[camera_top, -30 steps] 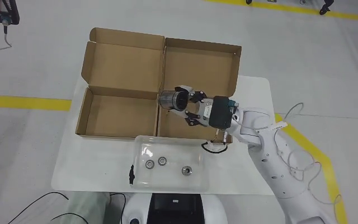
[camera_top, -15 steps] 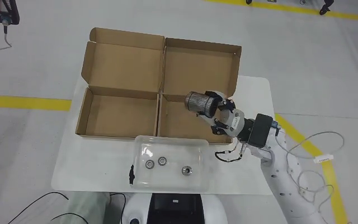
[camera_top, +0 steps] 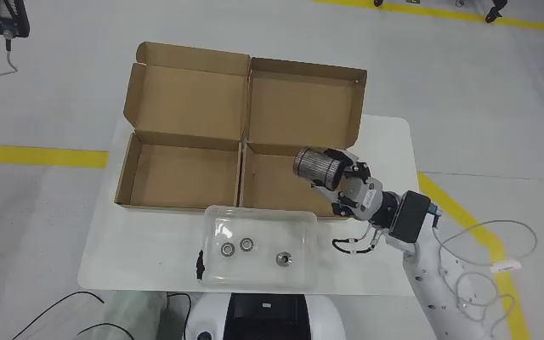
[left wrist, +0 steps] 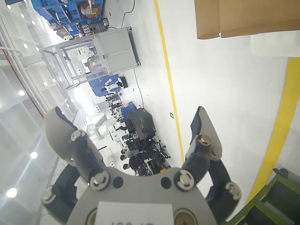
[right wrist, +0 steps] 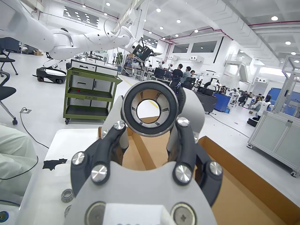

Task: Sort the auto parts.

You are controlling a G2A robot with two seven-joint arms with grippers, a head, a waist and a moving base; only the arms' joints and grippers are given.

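Filter (camera_top: 317,166), a ribbed cylinder, lay nearly level, its long axis in line with the right end effector (camera_top: 333,176) and its ringed open end facing back at the wrist. The fingers pinched its sides. It hung over the right cardboard box (camera_top: 270,183) well below. The arm reached in from the robot's right. Since a second earlier it had drawn back rightward from the seam between the boxes. The left end effector (left wrist: 127,118) stood spread.

R pincer (camera_top: 333,177) w/ filter (camera_top: 316,165) swung rightward across right box (camera_top: 272,183).
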